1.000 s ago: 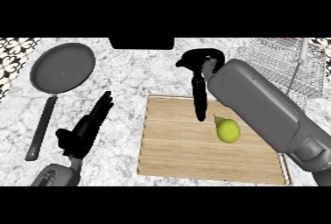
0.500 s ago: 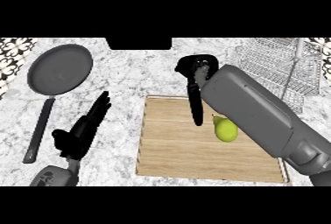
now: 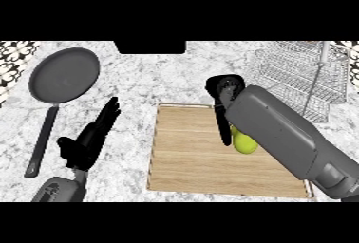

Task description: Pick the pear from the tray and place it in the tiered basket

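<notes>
A yellow-green pear (image 3: 244, 143) lies on the wooden tray (image 3: 189, 161) toward its right side, partly hidden under my right forearm. My right hand (image 3: 224, 91) hovers over the tray's far edge. Its straight fingers (image 3: 224, 129) point back toward me, just left of the pear, and it holds nothing. Whether they touch the pear I cannot tell. The wire tiered basket (image 3: 298, 71) stands at the far right. My left hand (image 3: 89, 140) rests open on the counter left of the tray, fingers pointing away.
A dark frying pan (image 3: 63, 75) lies at the far left, its handle (image 3: 42, 142) running toward me beside my left hand. Marble counter surrounds the tray. A dark block (image 3: 149, 46) sits at the far edge.
My right hand and forearm have drawn nearer over the tray, and the forearm now covers more of the pear. The pear and the left hand have stayed put.
</notes>
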You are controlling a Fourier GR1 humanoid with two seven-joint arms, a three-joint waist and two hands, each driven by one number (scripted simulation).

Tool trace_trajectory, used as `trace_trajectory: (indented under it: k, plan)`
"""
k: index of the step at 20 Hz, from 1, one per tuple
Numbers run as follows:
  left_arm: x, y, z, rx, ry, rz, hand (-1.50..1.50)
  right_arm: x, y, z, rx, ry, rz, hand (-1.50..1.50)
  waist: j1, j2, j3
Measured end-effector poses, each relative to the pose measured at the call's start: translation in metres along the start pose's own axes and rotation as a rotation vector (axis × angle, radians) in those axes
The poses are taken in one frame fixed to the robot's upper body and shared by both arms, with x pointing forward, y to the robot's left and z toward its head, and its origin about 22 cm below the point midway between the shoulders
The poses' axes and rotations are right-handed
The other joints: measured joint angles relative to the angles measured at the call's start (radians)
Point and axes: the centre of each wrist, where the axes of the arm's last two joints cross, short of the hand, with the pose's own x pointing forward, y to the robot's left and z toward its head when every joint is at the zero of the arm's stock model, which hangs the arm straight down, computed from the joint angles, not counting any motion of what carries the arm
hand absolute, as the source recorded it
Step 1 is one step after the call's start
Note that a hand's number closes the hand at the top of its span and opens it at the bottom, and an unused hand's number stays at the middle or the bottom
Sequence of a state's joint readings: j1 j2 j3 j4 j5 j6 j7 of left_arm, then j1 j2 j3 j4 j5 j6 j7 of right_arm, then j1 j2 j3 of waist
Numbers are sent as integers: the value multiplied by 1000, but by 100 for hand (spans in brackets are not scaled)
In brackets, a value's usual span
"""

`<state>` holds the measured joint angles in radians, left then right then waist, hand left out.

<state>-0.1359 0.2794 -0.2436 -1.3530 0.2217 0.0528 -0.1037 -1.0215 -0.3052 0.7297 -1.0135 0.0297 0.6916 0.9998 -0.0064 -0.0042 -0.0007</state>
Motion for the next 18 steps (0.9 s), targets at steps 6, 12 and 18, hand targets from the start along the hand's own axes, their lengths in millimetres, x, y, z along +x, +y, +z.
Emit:
trace_trajectory:
  k: [6, 12, 18]
  plan:
    - [-3, -6, 1, -2, -4, 1, 0, -13, 27, -13, 17, 23, -6, -150, 1, 1, 0]
    - [-6, -1, 1, -5, -8, -7, 0, -27, 46, -22, 25, 65, -24, -150, 2, 1, 0]
    - [-5, -4, -2, -5, -16, -4, 0, -44, 54, -30, 42, 84, -34, -150, 6, 3, 0]
